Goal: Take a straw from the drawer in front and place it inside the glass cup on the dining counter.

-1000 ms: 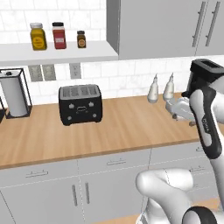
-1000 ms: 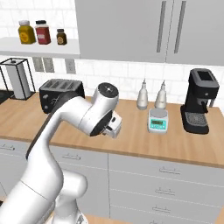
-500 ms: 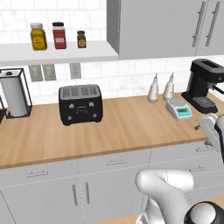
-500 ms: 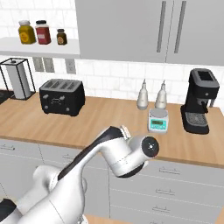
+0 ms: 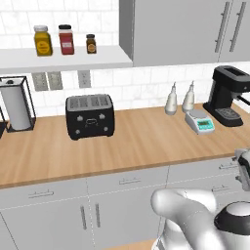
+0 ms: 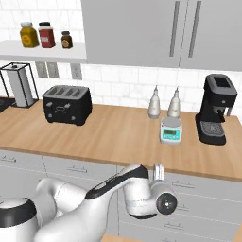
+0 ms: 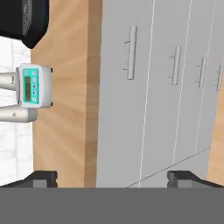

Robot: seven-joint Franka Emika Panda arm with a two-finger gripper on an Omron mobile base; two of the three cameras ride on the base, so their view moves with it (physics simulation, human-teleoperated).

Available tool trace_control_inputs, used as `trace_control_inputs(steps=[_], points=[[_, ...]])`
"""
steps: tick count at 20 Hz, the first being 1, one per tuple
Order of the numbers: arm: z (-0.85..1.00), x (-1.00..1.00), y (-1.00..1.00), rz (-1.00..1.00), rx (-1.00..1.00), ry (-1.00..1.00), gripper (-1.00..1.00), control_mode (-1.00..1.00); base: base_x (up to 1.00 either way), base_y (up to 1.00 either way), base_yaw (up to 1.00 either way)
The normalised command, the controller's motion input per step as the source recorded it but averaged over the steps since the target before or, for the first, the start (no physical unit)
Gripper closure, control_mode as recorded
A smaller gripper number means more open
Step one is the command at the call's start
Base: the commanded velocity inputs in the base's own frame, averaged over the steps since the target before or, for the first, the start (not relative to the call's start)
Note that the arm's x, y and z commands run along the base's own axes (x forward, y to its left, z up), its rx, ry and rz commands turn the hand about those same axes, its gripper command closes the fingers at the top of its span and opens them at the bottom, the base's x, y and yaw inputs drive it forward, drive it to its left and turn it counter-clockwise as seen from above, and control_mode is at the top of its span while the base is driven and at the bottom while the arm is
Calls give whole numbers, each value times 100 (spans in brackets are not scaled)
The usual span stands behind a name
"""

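Observation:
My gripper (image 7: 113, 178) is open with nothing between its two dark fingertips (image 7: 42, 176). It hangs low in front of the pale grey drawer fronts, just below the worktop edge, and also shows as gripper (image 6: 158, 173) and gripper (image 5: 242, 169). The hand view is rolled, so the drawers run up and down. The top drawer (image 7: 123, 57) with its slim silver bar handle (image 7: 131, 52) is shut, as is drawer (image 6: 198, 185). The straw is hidden. The glass cup and the dining counter are out of view.
On the wooden wall worktop (image 6: 108, 134) stand a black toaster (image 6: 67, 104), a small kitchen scale (image 6: 170, 130), two pale bottles (image 6: 164, 102), a black coffee machine (image 6: 216, 108) and a paper towel holder (image 5: 17, 103). Jars sit on the shelf (image 5: 63, 53).
The arm has swung down from above the worktop to the drawer fronts below its edge. The gripper has stayed open.

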Motion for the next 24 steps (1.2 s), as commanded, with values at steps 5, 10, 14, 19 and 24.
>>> trace_control_inputs(steps=[5,10,14,19,24], points=[[-60,17,-100,-16,21,-9,-100,-100,0,0,0],[-44,13,-86,-9,13,-12,-100,-100,0,0,0],[-25,26,-38,-11,4,-11,-100,-100,0,0,0],[-43,35,0,-6,1,-10,-100,-100,0,0,0],[-34,42,4,-4,0,-8,-100,-100,0,0,0]])
